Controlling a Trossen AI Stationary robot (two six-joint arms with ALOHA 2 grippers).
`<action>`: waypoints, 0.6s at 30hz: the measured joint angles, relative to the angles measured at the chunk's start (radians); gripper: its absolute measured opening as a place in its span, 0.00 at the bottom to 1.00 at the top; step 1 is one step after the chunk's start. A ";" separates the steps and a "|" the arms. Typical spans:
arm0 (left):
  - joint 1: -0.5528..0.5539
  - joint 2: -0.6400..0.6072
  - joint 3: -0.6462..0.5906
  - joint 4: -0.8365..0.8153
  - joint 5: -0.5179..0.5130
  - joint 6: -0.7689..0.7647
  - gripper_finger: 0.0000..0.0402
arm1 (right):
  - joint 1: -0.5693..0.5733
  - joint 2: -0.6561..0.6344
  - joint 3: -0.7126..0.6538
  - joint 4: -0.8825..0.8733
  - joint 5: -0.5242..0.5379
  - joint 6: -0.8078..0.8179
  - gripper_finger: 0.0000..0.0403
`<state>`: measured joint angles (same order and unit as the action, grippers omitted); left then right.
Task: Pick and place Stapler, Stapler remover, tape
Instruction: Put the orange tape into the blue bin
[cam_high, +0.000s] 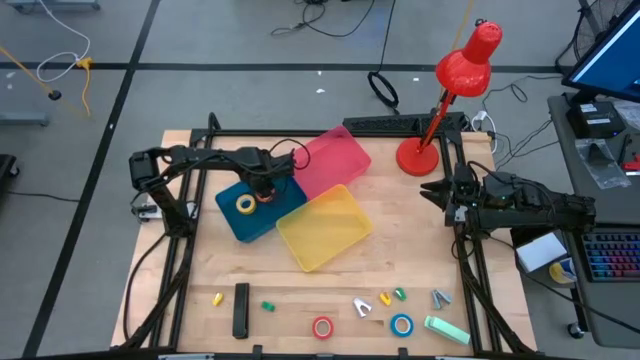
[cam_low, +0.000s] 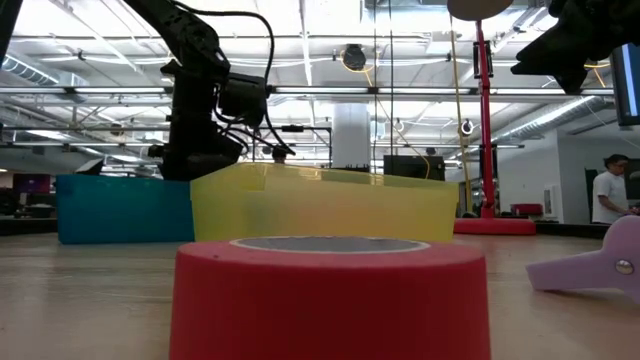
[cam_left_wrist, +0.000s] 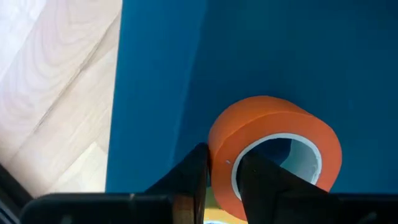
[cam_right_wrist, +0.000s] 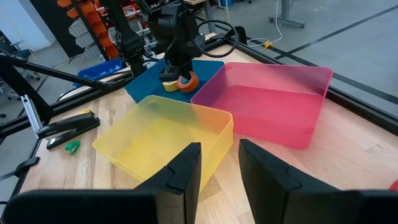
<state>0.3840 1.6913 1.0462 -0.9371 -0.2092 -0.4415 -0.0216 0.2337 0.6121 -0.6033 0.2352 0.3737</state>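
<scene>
My left gripper (cam_high: 266, 188) reaches over the blue bin (cam_high: 232, 225) and is shut on the orange tape (cam_left_wrist: 273, 149), also visible in the right wrist view as the orange tape (cam_right_wrist: 187, 81). The yellow tape (cam_high: 245, 204) lies flat on the bin floor beside it. The red tape (cam_high: 322, 327) and blue tape (cam_high: 401, 324) lie flat near the table's near edge. A black stapler (cam_high: 240, 310) lies to their left, and the lilac stapler remover (cam_low: 600, 265) lies by the red tape. My right gripper (cam_right_wrist: 217, 165) waits open at the table's right side. My left gripper holds the orange tape by the wall of its ring (cam_left_wrist: 222, 163), one finger (cam_left_wrist: 264, 177) inside the hole and the other (cam_left_wrist: 194, 177) outside. The fingers come from above, pointing down. The roll sits tilted low inside the blue bin; whether it touches the floor, I cannot tell.
A yellow bin (cam_high: 322, 230) and a pink bin (cam_high: 335, 160) stand against the blue bin at mid-table. A red desk lamp (cam_high: 440, 110) stands at the far right. Small coloured clips and a mint-green stapler (cam_high: 446, 330) lie along the near edge.
</scene>
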 joint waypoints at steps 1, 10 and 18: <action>0.000 0.000 0.000 -0.001 0.000 0.000 0.21 | 0.000 0.000 0.000 0.000 0.000 0.000 0.25; 0.000 0.000 0.000 -0.015 0.000 0.002 0.21 | 0.000 0.000 0.000 0.000 0.000 0.007 0.25; 0.000 0.000 0.000 -0.029 -0.005 0.005 0.21 | 0.000 0.000 0.000 0.000 0.000 0.011 0.25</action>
<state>0.3843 1.6909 1.0462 -0.9658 -0.2146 -0.4368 -0.0218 0.2337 0.6120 -0.6030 0.2348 0.3847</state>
